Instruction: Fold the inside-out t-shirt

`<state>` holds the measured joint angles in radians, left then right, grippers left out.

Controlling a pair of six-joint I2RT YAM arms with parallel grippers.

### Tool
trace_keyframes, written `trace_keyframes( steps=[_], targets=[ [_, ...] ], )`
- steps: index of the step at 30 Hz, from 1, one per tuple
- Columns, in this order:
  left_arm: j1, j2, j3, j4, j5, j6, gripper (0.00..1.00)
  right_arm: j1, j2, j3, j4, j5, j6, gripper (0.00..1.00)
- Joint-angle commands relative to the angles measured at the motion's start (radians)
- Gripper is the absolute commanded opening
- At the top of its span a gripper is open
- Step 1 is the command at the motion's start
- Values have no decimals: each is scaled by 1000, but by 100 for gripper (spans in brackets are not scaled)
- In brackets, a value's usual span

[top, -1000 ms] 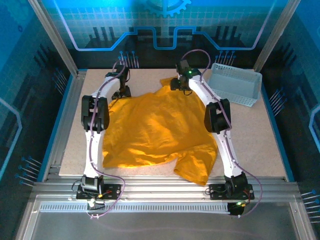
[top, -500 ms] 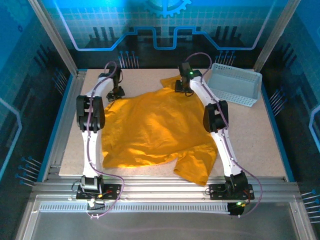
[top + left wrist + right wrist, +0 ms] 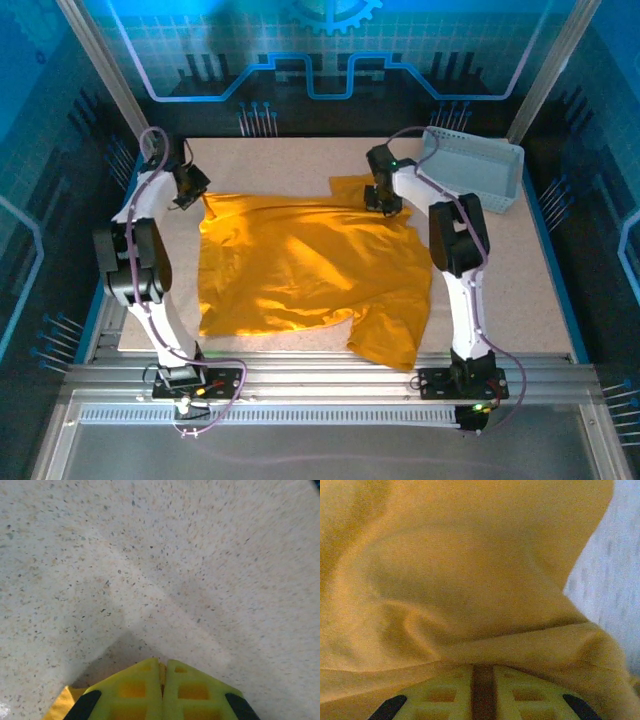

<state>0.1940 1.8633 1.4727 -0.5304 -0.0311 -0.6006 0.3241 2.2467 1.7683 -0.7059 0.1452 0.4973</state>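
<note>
The inside-out t-shirt (image 3: 310,265) lies spread across the middle of the table (image 3: 520,270) in the top view. The left gripper (image 3: 202,196), upper left, is clamped on its corner, apparently pinching a thin edge; the right gripper (image 3: 385,206), upper right, is partly open on bunched fabric

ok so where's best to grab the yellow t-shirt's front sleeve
Pinch the sleeve at its near hem, coming from the near edge of the table: it juts out from the t-shirt and seems to overhang that edge, leaving room under it.
</note>
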Motion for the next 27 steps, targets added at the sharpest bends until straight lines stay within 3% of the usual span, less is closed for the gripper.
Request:
trace_keyframes(
  steps=[1, 5, 8, 16, 27],
  targets=[
    [20, -62, -92, 87, 89, -65, 6, 33, -127, -174, 102, -31, 38, 19],
    [17, -72, -154, 96, 154, -72, 7, 44, -226, -236, 145, -35, 6, 28],
    [9, -75, -201, 101, 177, -78, 8, 31, -209, -103, 75, 20, -35, 39],
    [6, -116, -330, 154, 180, -88, 11, -44, 27, 262, -43, 68, -96, 42],
    [4, -130, -350, 159, 174, -87, 13, -99, 354, 679, -185, 76, -154, 43]
  ],
)
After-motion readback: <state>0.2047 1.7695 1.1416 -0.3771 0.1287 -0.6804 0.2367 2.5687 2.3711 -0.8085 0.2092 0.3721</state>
